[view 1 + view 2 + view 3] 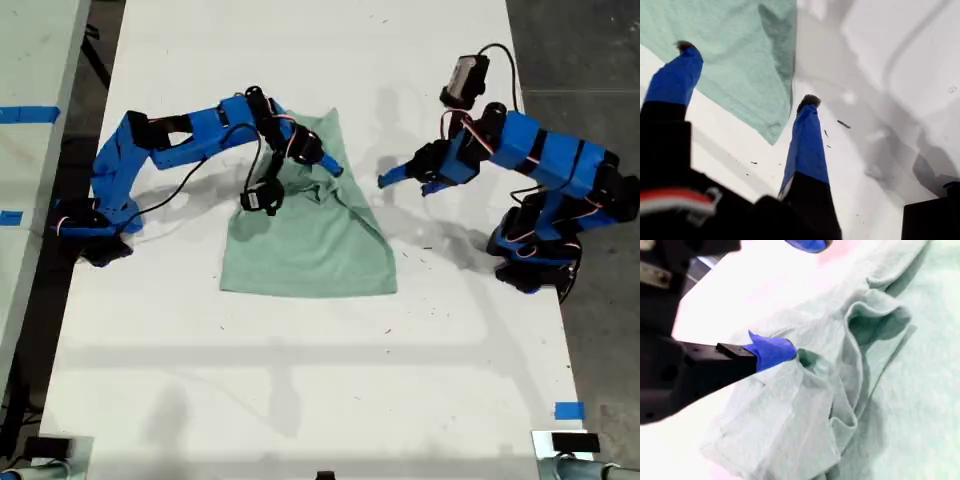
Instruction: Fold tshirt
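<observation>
The white table (300,380) filled most of the exterior view, and the tshirt (310,250) lay on it near the centre of that view. Its half toward 6 o'clock was spread flat with a straight edge. Its part toward 12 o'clock was gathered into loose, rumpled folds. 2 blue arms stood on the table, one based at 9 o'clock of the exterior view and the other at 3 o'clock, each reaching in toward the cloth. The 9 o'clock arm carried my second gripper (325,165), which was over the bunched part of the tshirt (805,415). In the second wrist view my second gripper (790,297) had its jaws set wide. One blue fingertip (772,350) was pressed against a raised fold, and the other stood off above bare table, so nothing was pinched between them. The 3 o'clock arm carried my first gripper (392,180), which hung near the tshirt on its 3 o'clock side but apart from it. In the first wrist view my first gripper (747,73) was also spread wide and held nothing, with an edge of the tshirt (740,60) lying on the table beyond its 2 fingertips. A small piece of blue tape (568,410) sat on the table toward 5 o'clock of the exterior view. Another strip of blue tape (30,113) lay on a neighbouring surface toward 10 o'clock.
</observation>
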Available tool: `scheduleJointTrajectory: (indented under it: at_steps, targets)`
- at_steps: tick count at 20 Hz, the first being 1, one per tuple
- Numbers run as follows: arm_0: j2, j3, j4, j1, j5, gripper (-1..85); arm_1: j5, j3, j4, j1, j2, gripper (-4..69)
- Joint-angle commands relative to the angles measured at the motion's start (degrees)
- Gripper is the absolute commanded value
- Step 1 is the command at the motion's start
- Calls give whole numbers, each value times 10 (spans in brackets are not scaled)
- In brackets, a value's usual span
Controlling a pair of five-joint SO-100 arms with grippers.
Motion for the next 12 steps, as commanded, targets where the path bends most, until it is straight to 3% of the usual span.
scheduleJointTrajectory:
  at_steps: [1,4,12]
  targets:
    - [105,-10,67,9,2,269,5,-3,-11,-11,34,346]
    - [195,80,178,12,-20,271,4,4,-6,-27,40,347]
    - [454,492,123,108,-200,245,8,68,-55,-105,34,348]
